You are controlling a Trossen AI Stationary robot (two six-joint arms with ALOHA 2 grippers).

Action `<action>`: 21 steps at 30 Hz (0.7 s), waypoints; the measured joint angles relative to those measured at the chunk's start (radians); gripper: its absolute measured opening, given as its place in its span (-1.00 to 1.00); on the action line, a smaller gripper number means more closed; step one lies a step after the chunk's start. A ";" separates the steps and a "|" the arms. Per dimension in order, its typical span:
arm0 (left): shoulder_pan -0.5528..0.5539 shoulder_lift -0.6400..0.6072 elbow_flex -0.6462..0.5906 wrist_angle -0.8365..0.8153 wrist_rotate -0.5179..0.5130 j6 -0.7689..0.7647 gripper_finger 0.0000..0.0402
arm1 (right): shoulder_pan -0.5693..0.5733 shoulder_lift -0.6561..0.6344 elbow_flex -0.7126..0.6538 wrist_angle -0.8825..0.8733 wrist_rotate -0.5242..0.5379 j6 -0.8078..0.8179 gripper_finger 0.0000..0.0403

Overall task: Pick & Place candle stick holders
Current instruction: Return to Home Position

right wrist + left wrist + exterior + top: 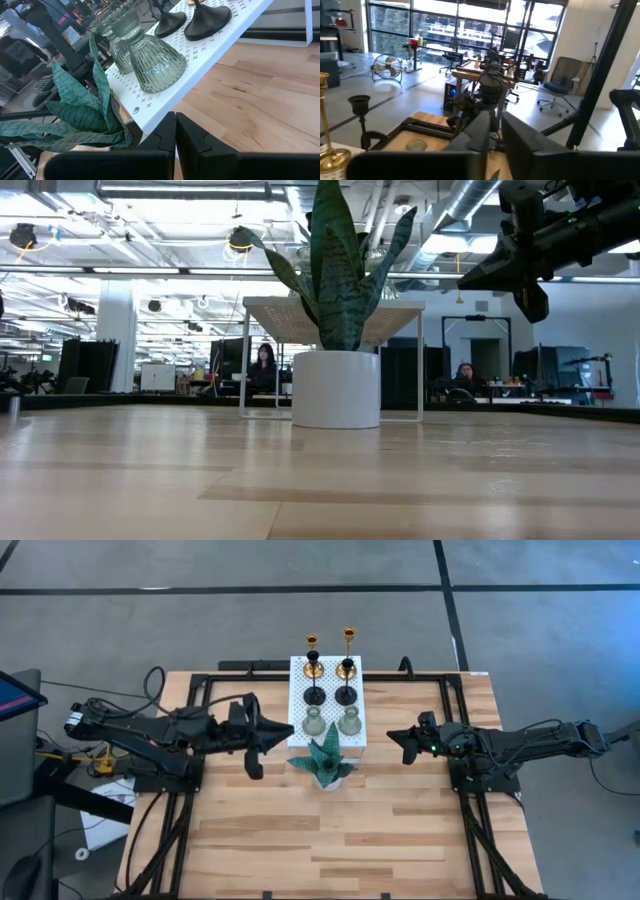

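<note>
Wooden table [330, 840], filling lower frame. White perforated board [300, 700], upper centre, carrying six candle holders in pairs: gold [312, 655] rearmost, black [314, 692] mid, grey-green [313, 723] frontmost. Teal plant [326, 760] just below board. Left gripper [285, 732], left of board, fingers narrow, holding nothing. Right gripper [396, 737], right of board, fingers pressed together, empty.

In the low view, the tall leaves of the teal spiky plant [336, 388] hide the candle holders behind it. The left wrist view cuts off the tall shiny gold holder [327, 135] at the edge.
</note>
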 joint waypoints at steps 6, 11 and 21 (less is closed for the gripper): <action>-0.001 0.000 0.000 0.000 0.000 0.000 -0.97 | -0.002 0.000 0.000 0.000 0.000 -0.012 -1.00; -0.002 0.000 0.000 0.000 0.000 -0.052 -0.97 | -0.002 0.000 0.000 0.000 0.000 -0.079 -1.00; -0.131 0.002 0.000 0.000 0.000 -0.051 -0.97 | 0.021 -0.002 0.000 0.156 -0.151 -0.175 -1.00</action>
